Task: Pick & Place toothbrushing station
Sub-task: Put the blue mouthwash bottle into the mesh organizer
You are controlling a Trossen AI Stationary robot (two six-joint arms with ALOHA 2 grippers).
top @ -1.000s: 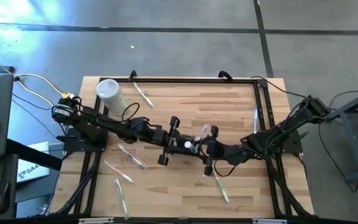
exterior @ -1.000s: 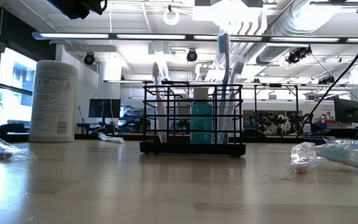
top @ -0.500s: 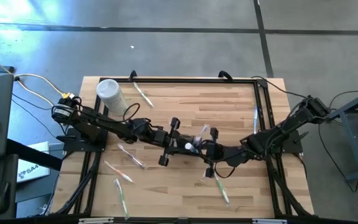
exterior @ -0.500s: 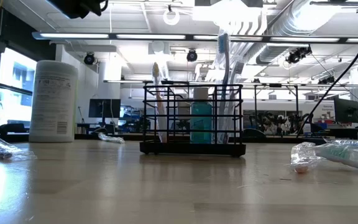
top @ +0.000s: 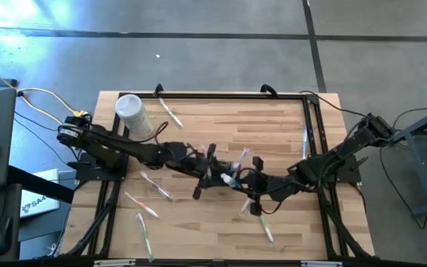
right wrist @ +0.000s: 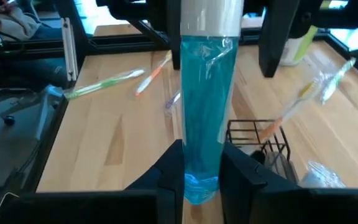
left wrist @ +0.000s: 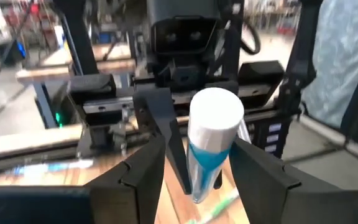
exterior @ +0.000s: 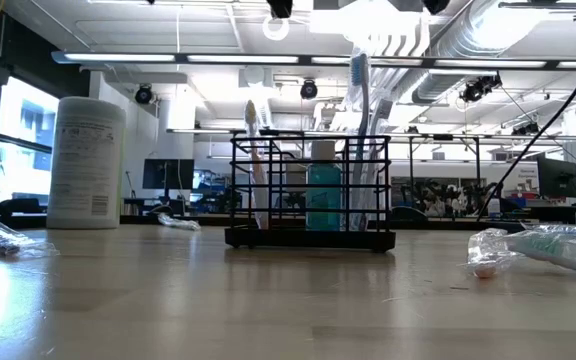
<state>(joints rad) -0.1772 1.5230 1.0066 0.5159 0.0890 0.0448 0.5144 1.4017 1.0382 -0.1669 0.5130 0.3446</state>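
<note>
Blue tube [right wrist: 202, 93] with a white cap is clenched in the right gripper [right wrist: 202, 149] mid-desk, raised off the wood. Left gripper [left wrist: 197, 146] sits at the cap end with its fingers [left wrist: 143, 171] spread either side, looks released, a gap showing on one side.

Toothbrushing station [exterior: 308, 190], a black wire holder, stands upright on the desk [top: 288, 126] with toothbrushes sticking up out of it. From the right wrist it's just beyond the tube; in the high view it's hidden under the two grippers.

Risks as I read it:
- Tube is soft and held low on its body by one gripper only, so it could sag or slip.
- Slots are narrow and partly filled, so a tilted tube could catch the rim or the brushes.
- Holder is light wire; a nudge from either gripper could slide or tip it.
- Wrapped toothbrushes [top: 169, 113] lie loose nearby and could be swept.
</note>
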